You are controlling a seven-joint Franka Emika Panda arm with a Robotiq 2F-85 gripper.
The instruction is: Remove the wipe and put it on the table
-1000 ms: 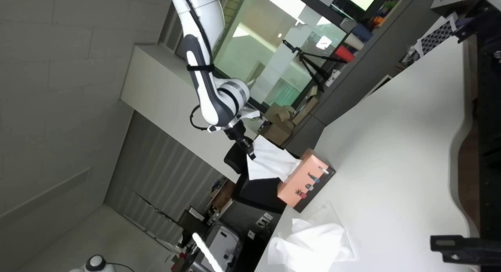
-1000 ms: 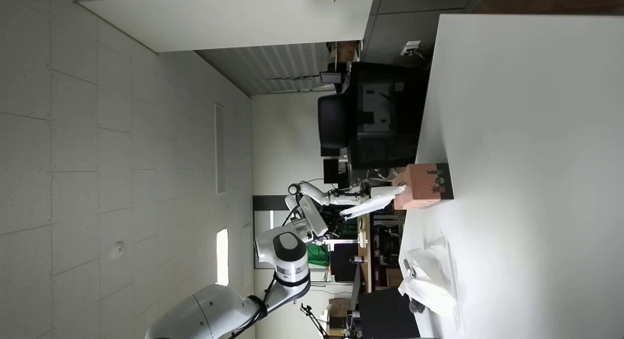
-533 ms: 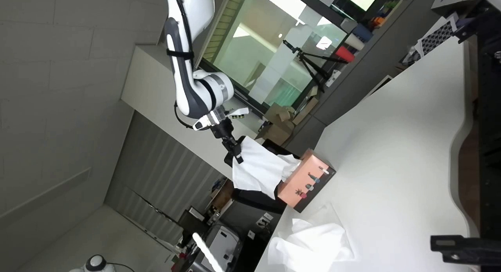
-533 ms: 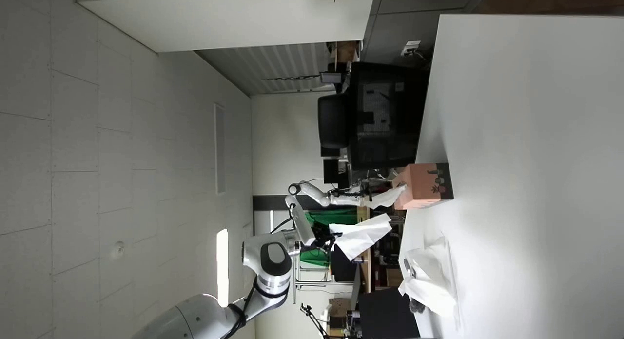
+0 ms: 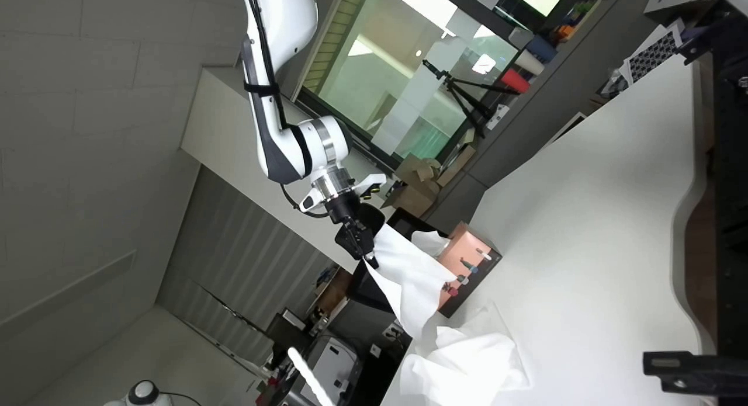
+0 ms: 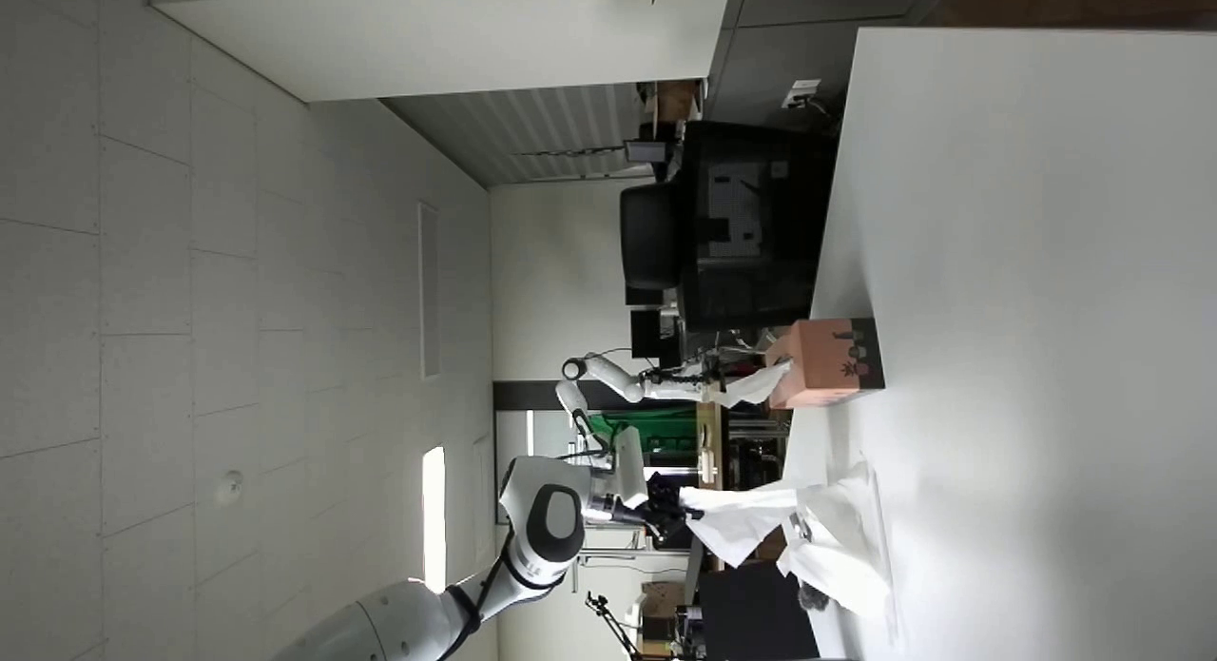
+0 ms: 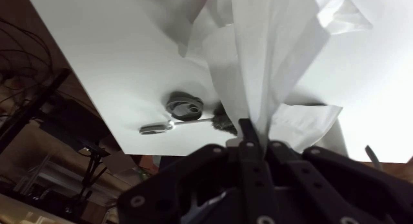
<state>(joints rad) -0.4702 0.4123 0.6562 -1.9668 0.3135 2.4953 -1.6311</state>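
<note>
My gripper [image 5: 372, 261] is shut on a white wipe [image 5: 409, 277] and holds it above the table [image 5: 590, 219]. The wipe hangs from the fingertips, clear of the box, and its lower end is at the white heap on the table in an exterior view [image 6: 737, 518]. In the wrist view the wipe [image 7: 267, 50] runs from between the fingers [image 7: 247, 130], folded together. The peach tissue box [image 6: 822, 361] stands at the table edge with another white sheet [image 6: 756, 387] sticking out of its opening. The held wipe partly covers the box in an exterior view.
A heap of crumpled white sheets [image 5: 467, 365] lies on the table beside the box. In the wrist view a dark round object [image 7: 184, 108] and a keyring-like item with a grey fluffy ball [image 7: 222, 121] lie by the heap. A black chair [image 6: 751, 228] stands behind the table edge.
The held wipe has come out of the box, leaving another sheet in the opening. My gripper has moved sideways away from the box, over the heap of white sheets.
</note>
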